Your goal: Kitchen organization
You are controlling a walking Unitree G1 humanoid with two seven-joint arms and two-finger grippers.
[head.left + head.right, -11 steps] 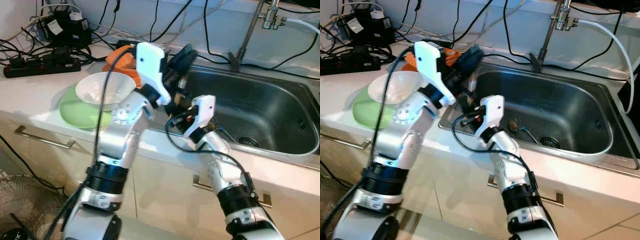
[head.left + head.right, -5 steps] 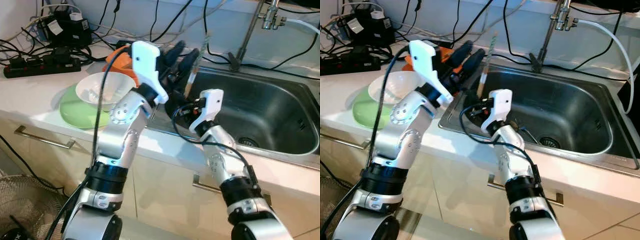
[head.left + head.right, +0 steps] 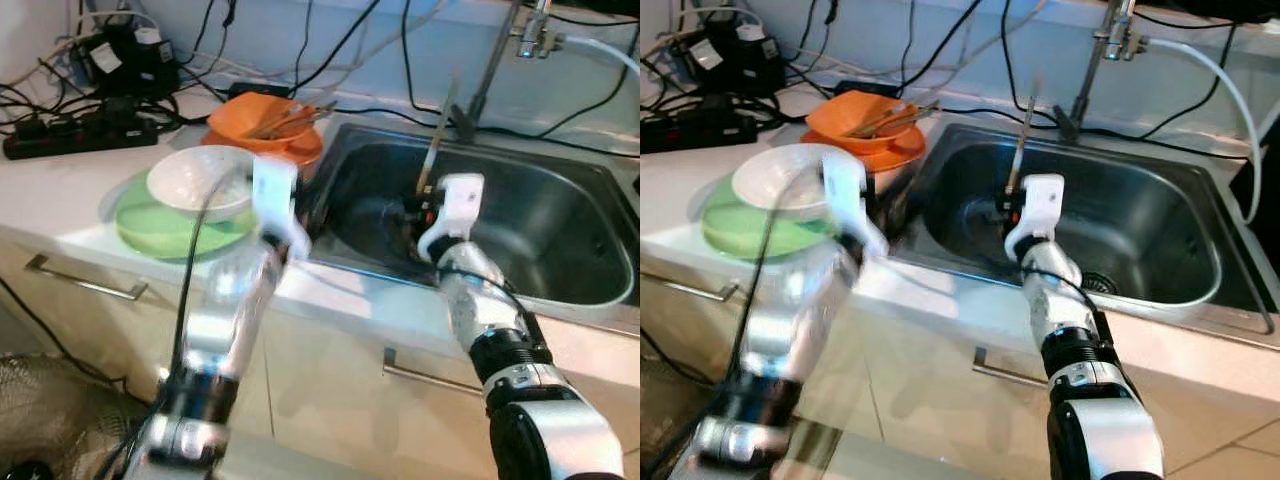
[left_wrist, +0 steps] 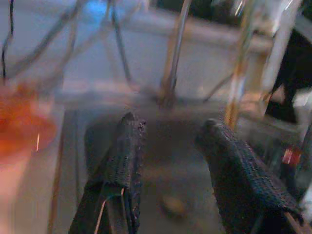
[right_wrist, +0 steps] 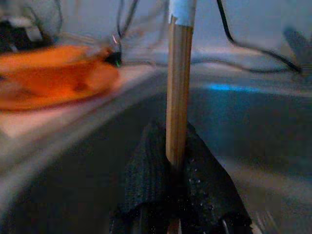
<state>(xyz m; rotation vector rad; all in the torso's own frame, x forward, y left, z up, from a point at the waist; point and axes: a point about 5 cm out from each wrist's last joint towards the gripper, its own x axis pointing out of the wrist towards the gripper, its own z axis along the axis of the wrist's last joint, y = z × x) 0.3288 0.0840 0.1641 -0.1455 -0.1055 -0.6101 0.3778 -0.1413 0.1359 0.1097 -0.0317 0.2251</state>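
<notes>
Wooden chopsticks [image 5: 178, 87] stand upright, pinched in my right pincer [image 5: 176, 168] above the steel sink [image 3: 560, 240], while my left pincer [image 4: 170, 146] hovers open by its left rim, so I judge the orange bowl [image 3: 262, 122] drop-off still pending.

Chopsticks [image 5: 178, 87]: pale wood pair, light tape around the middle, standing near upright over the sink [image 3: 560, 225], pinched low down in the right hand [image 5: 176, 161]. Orange bowl [image 3: 262, 122] on an orange plate [image 3: 300, 152] at the counter's [image 3: 70, 190] back, beside the sink's left rim, more sticks lying inside. White bowl [image 3: 198, 182] sits on green plate [image 3: 165, 225] toward the counter's front edge.
</notes>
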